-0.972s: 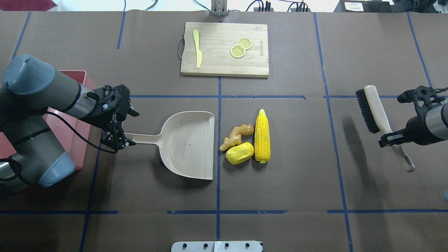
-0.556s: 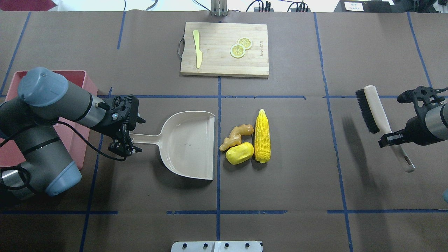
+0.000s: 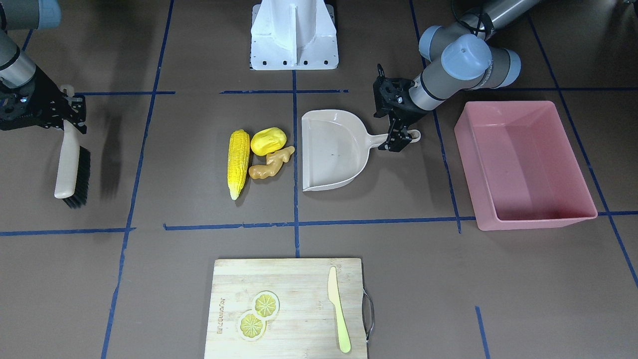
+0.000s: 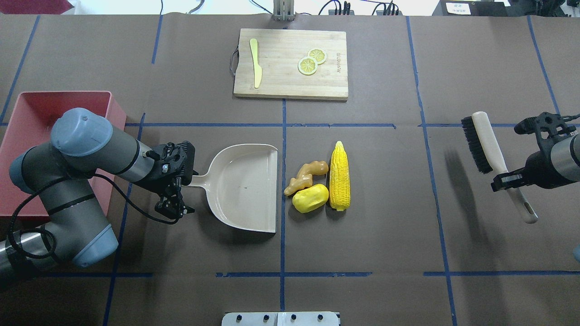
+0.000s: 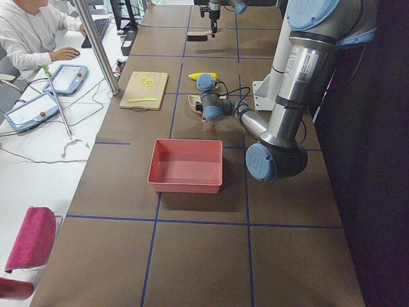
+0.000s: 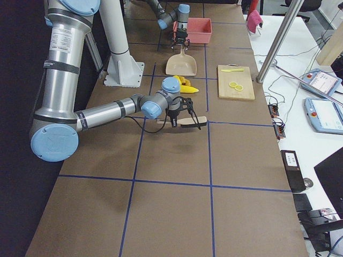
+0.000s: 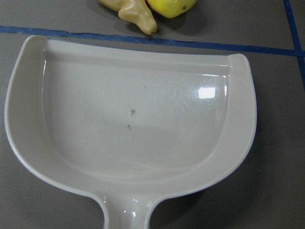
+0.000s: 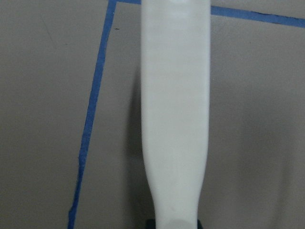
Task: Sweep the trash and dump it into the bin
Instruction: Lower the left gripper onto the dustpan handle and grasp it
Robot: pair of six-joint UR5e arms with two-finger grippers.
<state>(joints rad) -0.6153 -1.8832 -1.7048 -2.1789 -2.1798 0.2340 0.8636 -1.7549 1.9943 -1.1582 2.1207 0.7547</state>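
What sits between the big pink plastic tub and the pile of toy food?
A beige plastic dustpan, with the left gripper at its handle; the overhead view shows it.

Left arm (image 4: 81, 149) is folded tight at the elbow, forearm reaching in toward the middle of the table. Its wrist is tipped so the left gripper (image 4: 176, 194) points down, low at the dustpan (image 4: 244, 185) handle, and the fingers are still wide open. Right arm (image 4: 559, 163) barely pokes in from the side, with the right gripper (image 4: 506, 178) clamped on the brush (image 4: 487, 140) handle.
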